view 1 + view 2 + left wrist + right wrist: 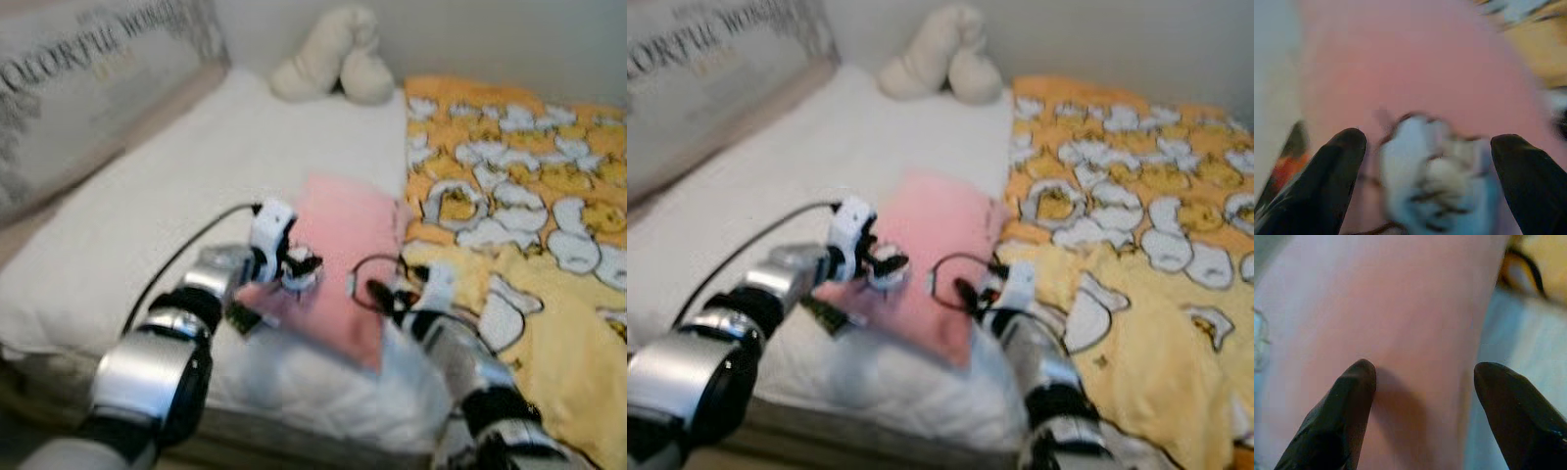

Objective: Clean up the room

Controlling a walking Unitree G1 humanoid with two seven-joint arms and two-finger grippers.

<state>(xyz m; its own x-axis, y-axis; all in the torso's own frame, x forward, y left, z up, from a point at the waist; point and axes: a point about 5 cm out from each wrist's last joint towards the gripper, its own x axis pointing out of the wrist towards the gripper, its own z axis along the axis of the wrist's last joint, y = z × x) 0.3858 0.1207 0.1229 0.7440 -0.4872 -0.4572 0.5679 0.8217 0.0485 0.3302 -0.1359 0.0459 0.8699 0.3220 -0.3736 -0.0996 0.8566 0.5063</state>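
Observation:
A pink pillow (343,250) lies on the white bed, beside a yellow patterned blanket (529,225). A small white cartoon print is on the pillow's near left part. My left gripper (302,269) is open with its fingers (1332,176) on either side of that white print. My right gripper (384,294) is open at the pillow's near right edge; its fingers (1347,411) straddle the pink fabric (1400,323). The head views are blurred.
A cream plush toy (333,54) sits at the far end of the white mattress (176,176). A large grey printed cushion (88,78) leans at the left. The blanket covers the bed's right half.

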